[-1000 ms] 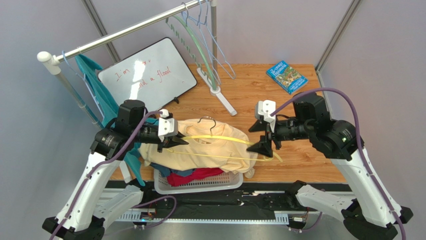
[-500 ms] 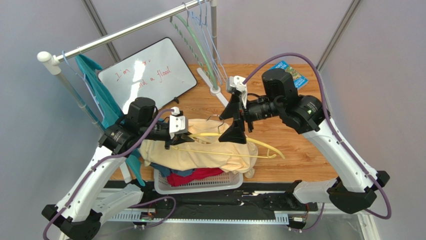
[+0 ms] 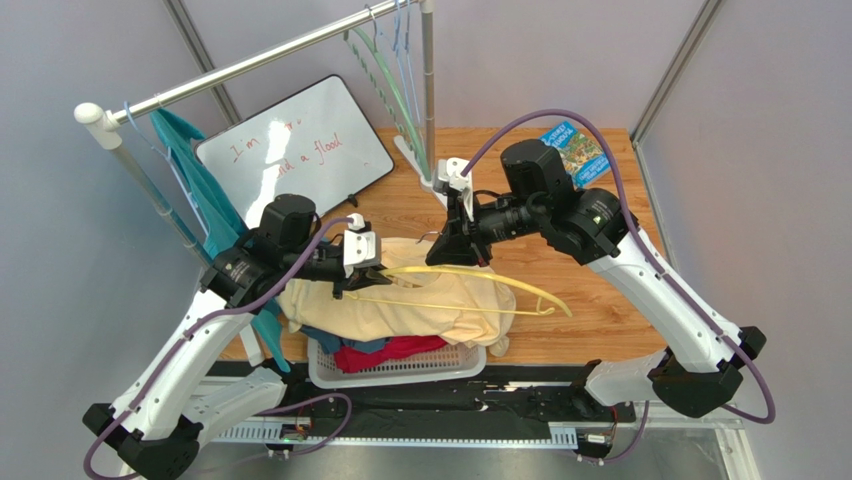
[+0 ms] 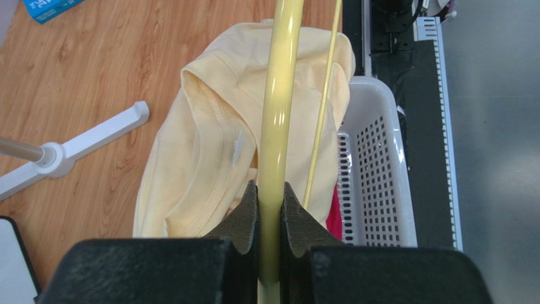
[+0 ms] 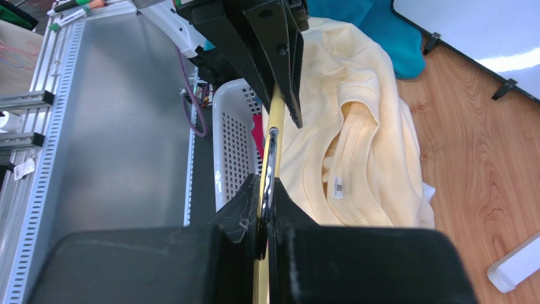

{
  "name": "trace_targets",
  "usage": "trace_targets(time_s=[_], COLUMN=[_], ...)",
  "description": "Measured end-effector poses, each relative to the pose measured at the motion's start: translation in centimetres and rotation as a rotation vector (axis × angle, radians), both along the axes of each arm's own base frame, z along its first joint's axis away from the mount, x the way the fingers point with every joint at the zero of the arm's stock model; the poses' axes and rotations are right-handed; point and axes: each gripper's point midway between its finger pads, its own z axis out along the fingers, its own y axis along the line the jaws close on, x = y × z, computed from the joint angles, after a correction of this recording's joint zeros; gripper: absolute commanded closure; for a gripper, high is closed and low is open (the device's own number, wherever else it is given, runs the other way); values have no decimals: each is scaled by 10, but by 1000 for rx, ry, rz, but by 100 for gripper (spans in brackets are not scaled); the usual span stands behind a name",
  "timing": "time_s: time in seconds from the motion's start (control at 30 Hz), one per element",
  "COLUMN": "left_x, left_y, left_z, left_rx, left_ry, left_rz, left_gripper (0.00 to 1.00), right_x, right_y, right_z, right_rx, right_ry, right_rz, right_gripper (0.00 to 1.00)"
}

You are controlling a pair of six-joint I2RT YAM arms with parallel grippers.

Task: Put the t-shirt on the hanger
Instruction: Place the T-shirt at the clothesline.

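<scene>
Left gripper (image 4: 270, 193): clamped on hanger (image 4: 279, 95) bar, holding it level | Right gripper (image 5: 266, 190): pinched shut, seemingly on hook (image 5: 271, 158), for a second hold | T-shirt (image 3: 400, 310): heaped over basket (image 3: 400, 368) at table (image 3: 600, 320) near edge, beneath hanger, not yet threaded

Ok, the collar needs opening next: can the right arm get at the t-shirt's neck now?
Probably not yet: the right gripper is shut on the hanger at its hook. The t-shirt neck lies uncovered below, so only that grip hinders it.
</scene>
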Motion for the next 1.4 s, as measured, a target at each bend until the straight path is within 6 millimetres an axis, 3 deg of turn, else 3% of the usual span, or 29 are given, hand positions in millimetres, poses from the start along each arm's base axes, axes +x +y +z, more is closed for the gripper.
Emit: trace_targets(time_s=[0.03, 0.07, 0.1, 0.2, 0.27, 0.4, 0.5, 0.67, 0.8, 0.97, 1.1, 1.2, 1.4], left_x=[0, 0, 1, 4, 9, 42, 47, 40, 46, 60, 57, 55, 65], left_y=[0, 0, 1, 3, 8, 40, 53, 58, 58, 47, 38, 39, 47], left_z=[-1, -1, -1, 1, 7, 31, 39, 20, 0, -19, -36, -51, -71], left_rx=[3, 4, 5, 11, 4, -49, -34, 39, 74, 120, 168, 213, 283], left_ry=[1, 2, 3, 8, 11, -2, -64, -125, -115, -98, -117, -133, -175], left_rz=[3, 6, 9, 38, 70, 225, 236, 167, 135, 112, 68, 52, 69], left_gripper=[89, 73, 44, 32, 32, 31, 37, 46, 57, 57, 53, 50, 52], right_x=[1, 4, 4, 7, 8, 15, 9, -14, -15, 6, 24, 29, 30], right_y=[0, 0, 0, -3, -9, -31, -52, -81, -89, -88, -84, -83, -76], right_z=[-1, -2, -2, -5, -8, -6, 1, 16, 22, 12, 1, 3, 7], right_rx=[-4, -7, -8, -18, -32, -47, -53, -41, -33, -64, -93, -79, -43], right_ry=[-1, -7, -11, -22, -23, -47, -105, -178, -193, -107, -42, -33, -26], right_rz=[-6, -14, -16, -23, -29, -79, -111, -138, -179, -261, -306, -318, -299], right_gripper=[100, 100, 100, 100, 100, 100, 100, 100, 100, 100, 100, 100, 100])
